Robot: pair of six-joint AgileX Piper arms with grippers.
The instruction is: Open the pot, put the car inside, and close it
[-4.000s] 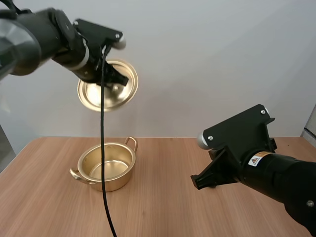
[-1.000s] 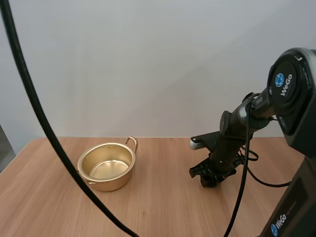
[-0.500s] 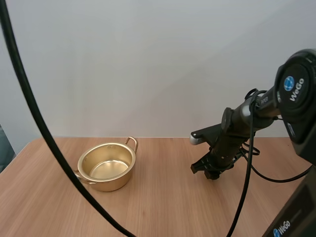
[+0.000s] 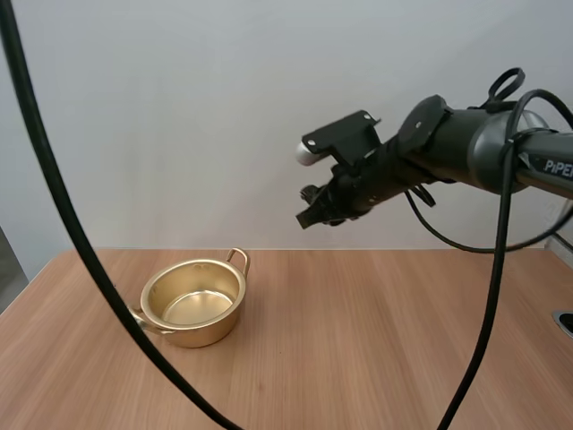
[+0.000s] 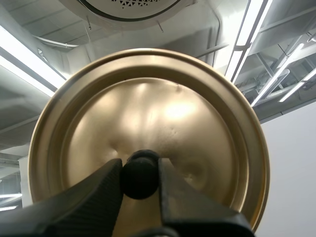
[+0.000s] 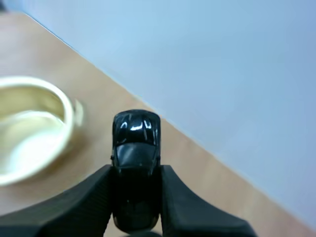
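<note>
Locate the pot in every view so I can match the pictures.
High view: the pot sits open on the table, toward its left end.
Right wrist view: the pot lies beyond the car pinched in the right gripper.
Left wrist view: the lid, knob pinched by the left gripper.
Shared landmark: the table's far edge.

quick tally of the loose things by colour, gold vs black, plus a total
Gold: 2, the pot on the table and the lid held up by its knob
Black: 1, the car held in the air
Total: 3
</note>
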